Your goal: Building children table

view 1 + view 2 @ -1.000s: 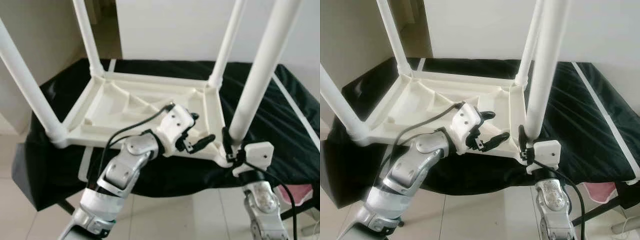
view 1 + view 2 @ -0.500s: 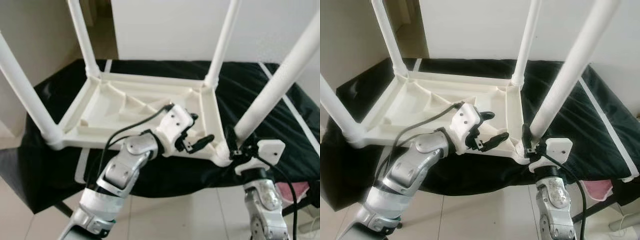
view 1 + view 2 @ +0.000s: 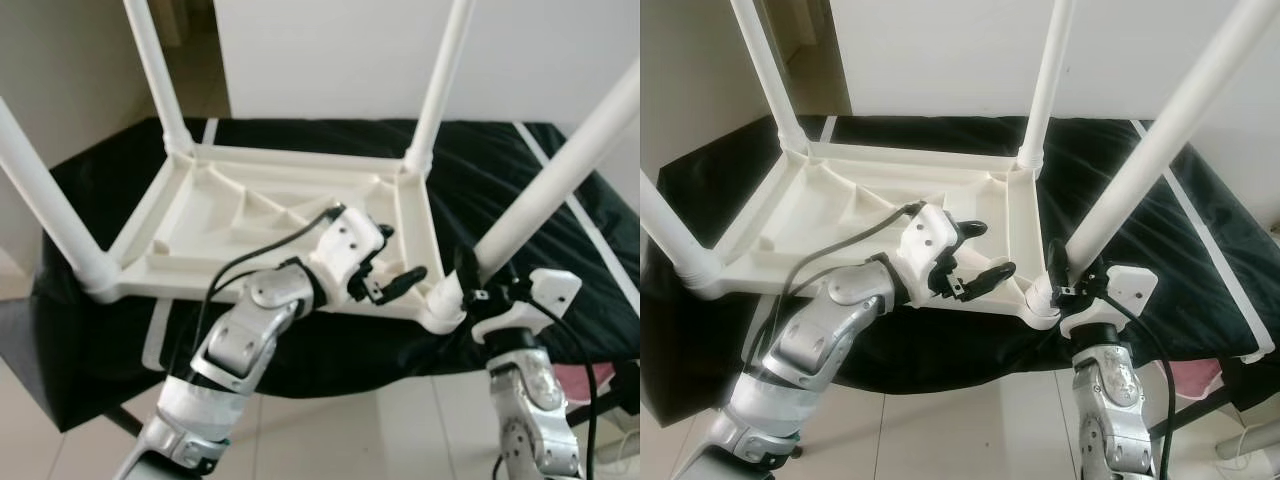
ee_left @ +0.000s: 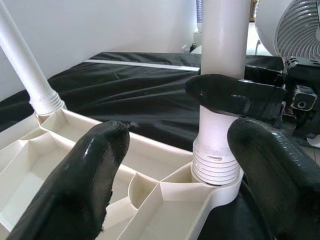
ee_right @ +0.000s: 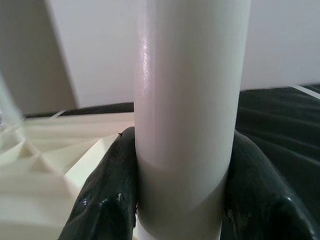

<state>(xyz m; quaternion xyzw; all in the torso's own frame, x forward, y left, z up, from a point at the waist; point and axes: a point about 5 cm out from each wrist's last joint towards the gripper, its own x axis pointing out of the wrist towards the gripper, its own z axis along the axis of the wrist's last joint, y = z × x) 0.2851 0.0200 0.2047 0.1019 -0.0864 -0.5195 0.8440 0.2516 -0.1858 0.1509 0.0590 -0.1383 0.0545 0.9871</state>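
Note:
A white plastic children's table (image 3: pixel 250 215) lies upside down on a black cloth. Three white legs stand in its corners: near left (image 3: pixel 45 190), far left (image 3: pixel 155 70) and far right (image 3: pixel 440 80). The near-right leg (image 3: pixel 560 180) leans steeply to the right, its threaded end (image 4: pixel 216 165) resting in the corner socket (image 3: pixel 440 305). My right gripper (image 5: pixel 183 137) is shut on this leg just above the socket. My left gripper (image 3: pixel 400 255) hangs open over the table's underside, just left of that corner, holding nothing.
The black cloth (image 3: pixel 520 170) covers a low surface that ends just in front of me, with tiled floor (image 3: pixel 350 420) below. A white wall rises behind. A fan (image 4: pixel 295 30) stands to the right, and something pink (image 3: pixel 590 375) lies on the floor at the lower right.
The near-right leg has tipped from nearly upright to a steep lean to the right, with my right gripper still shut on it. The left arm has stayed put. The camera shifted slightly.

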